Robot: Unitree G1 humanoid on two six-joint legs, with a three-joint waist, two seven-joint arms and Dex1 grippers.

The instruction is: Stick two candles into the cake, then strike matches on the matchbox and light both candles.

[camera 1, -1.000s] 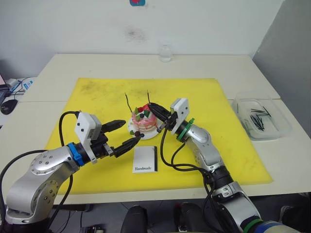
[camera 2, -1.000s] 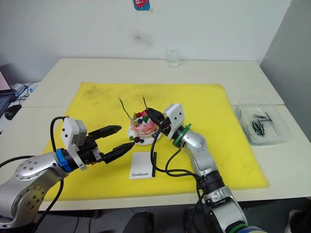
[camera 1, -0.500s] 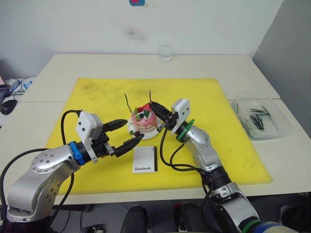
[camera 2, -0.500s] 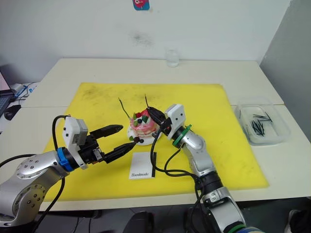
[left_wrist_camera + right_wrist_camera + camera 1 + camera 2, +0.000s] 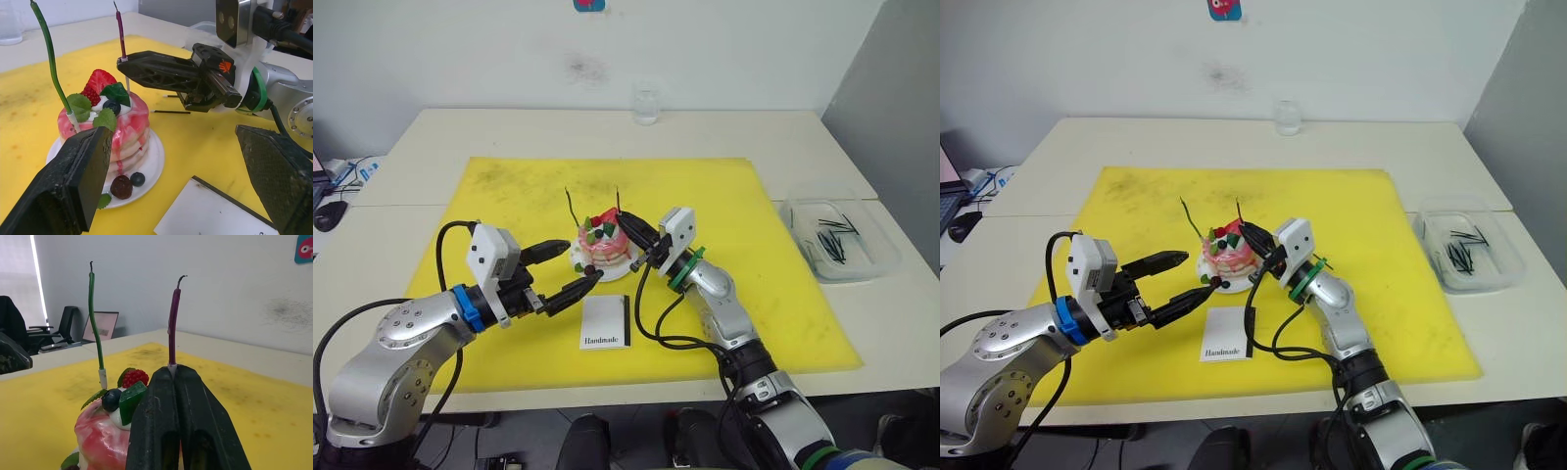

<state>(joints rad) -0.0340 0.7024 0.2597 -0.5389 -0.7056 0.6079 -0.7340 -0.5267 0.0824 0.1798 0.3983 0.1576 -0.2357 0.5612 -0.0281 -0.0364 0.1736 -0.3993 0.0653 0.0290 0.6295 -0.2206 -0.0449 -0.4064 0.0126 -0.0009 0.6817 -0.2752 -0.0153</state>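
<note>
The pink cake (image 5: 603,247) sits on its white plate mid-mat, with the green candle (image 5: 570,208) standing in its left side. My right gripper (image 5: 173,374) is shut on the dark red candle (image 5: 120,36) and holds it upright just above the cake's right side. The candle's pale lower end (image 5: 127,83) reaches down to the frosting behind a green leaf. To the cake's left my left gripper (image 5: 579,262) is open, holding nothing. The white matchbox (image 5: 606,322) lies flat in front of the cake. Two matches (image 5: 171,112) lie on the mat to the right of the cake.
A clear tray (image 5: 873,262) holding several more matches stands off the yellow mat (image 5: 509,196) at the right. A small glass (image 5: 646,106) stands at the table's back. The right arm's cable loops over the mat beside the matchbox.
My right gripper has shifted slightly right and down with the red candle, bringing it closer onto the cake. The left gripper has stayed in place, open.
</note>
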